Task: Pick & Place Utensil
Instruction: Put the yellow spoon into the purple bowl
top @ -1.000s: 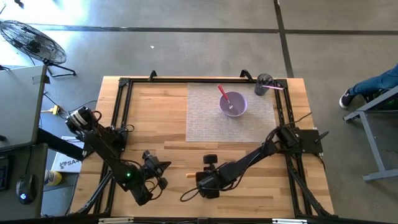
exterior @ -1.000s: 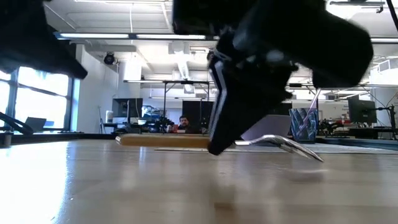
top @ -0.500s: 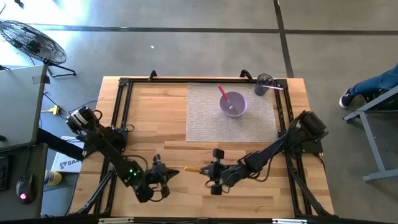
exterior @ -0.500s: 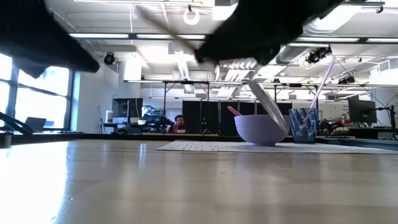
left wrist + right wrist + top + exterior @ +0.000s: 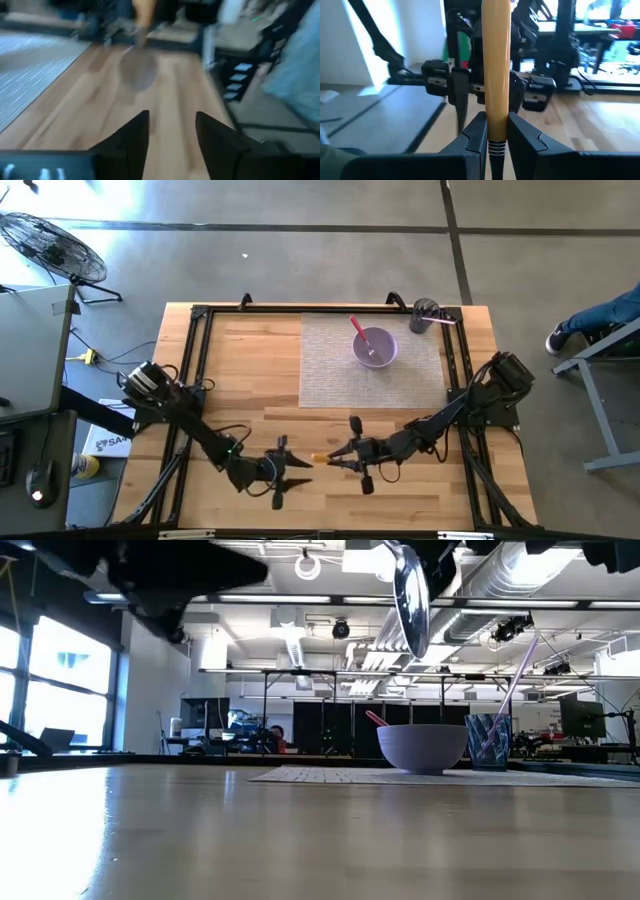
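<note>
A spoon with a yellow-orange handle (image 5: 320,458) and a metal bowl (image 5: 410,600) is held above the wooden table, near its front middle. My right gripper (image 5: 336,458) is shut on it and points toward the table's left. My left gripper (image 5: 303,470) is open and empty. It faces the right gripper from the left, its fingertips close to the handle's free end. The handle shows blurred in the left wrist view (image 5: 142,15). A purple bowl (image 5: 374,346) stands on a grey placemat (image 5: 330,370) at the far side. My right gripper pinches the spoon's yellow handle between its two fingers, close to where it meets the ringed metal neck (image 5: 496,134). The fingers come level from the table's right and lie along the handle, which sticks out past them toward the left gripper. The spoon is clear of the table.
The purple bowl holds a pink-handled utensil (image 5: 357,330). A dark cup (image 5: 424,315) with a pink stick stands at the far right corner. A black frame (image 5: 195,370) borders the tabletop. A person's leg and shoe (image 5: 590,325) show beyond the right edge.
My right gripper has risen from the table with the spoon. The spoon, whose bowl lay by the tabletop, is now lifted clear. My left gripper has gone toward the right, closing in on the handle's free end.
</note>
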